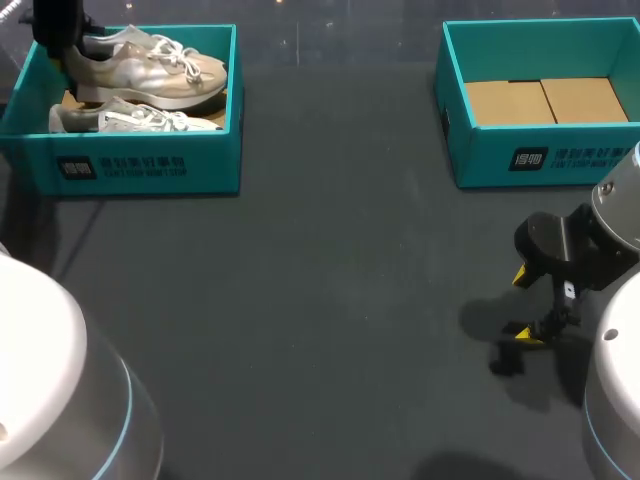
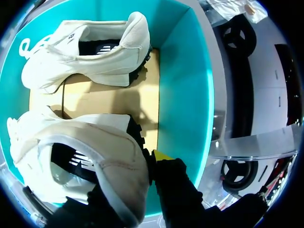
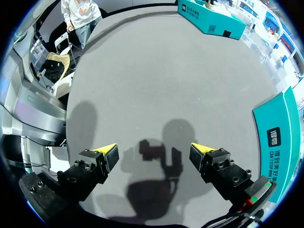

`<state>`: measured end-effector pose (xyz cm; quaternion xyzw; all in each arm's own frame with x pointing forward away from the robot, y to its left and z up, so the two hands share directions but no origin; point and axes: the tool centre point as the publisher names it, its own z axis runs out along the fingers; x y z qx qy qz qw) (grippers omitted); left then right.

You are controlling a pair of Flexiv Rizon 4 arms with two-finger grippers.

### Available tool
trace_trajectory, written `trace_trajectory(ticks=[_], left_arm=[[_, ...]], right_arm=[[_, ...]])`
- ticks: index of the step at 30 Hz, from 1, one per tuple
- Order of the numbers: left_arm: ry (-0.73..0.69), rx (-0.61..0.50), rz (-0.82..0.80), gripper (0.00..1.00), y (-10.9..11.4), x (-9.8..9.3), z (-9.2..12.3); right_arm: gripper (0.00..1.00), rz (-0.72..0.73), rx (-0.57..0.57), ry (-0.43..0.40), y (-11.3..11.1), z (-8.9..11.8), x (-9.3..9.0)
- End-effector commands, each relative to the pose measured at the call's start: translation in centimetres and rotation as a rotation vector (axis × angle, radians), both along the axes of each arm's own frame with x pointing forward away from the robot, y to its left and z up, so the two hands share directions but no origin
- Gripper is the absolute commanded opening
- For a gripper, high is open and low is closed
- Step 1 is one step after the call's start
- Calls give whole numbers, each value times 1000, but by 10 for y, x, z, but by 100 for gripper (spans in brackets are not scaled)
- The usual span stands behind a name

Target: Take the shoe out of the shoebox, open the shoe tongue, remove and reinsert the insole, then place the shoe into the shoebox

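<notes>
Two pale sneakers sit in the teal shoebox (image 1: 150,165) at the table's far left. My left gripper (image 1: 58,42) is down at the box's back left corner, shut on the heel of the far sneaker (image 1: 150,65). In the left wrist view the heel collar of that sneaker (image 2: 95,152) sits between the fingers of the left gripper (image 2: 135,178), one inside the shoe and one, yellow-tipped, outside. The other sneaker (image 2: 90,47) lies ahead on the box's cardboard floor. My right gripper (image 1: 530,305) hangs open well above the table at the right, nothing between its fingers (image 3: 107,154).
A second teal shoebox (image 1: 540,150) stands at the far right, holding only brown cardboard. The dark table (image 1: 320,300) stretches bare between the two boxes. The right gripper (image 3: 154,154) casts its shadow on the table below it.
</notes>
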<state>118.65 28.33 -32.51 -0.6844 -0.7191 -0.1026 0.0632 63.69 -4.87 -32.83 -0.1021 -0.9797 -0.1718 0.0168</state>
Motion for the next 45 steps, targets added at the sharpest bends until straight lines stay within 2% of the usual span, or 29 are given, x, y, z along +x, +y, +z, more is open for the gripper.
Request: trace_trajectory(ticks=[1,35,39,45], left_arm=[[3,-2,-5,0,1,4,-5],[28,-2,-33,0,-4,6,-41],[23,4,-33,14,-4,7,-46],[22,2,-28,16,-3,7,-50]], right_arm=[[100,-1,-1,-4,-1,0,-3],[100,-1,-1,-4,-1,0,-3],[100,-1,-1,-4,-1,0,-3],[100,-1,-1,-4,-1,0,-3]])
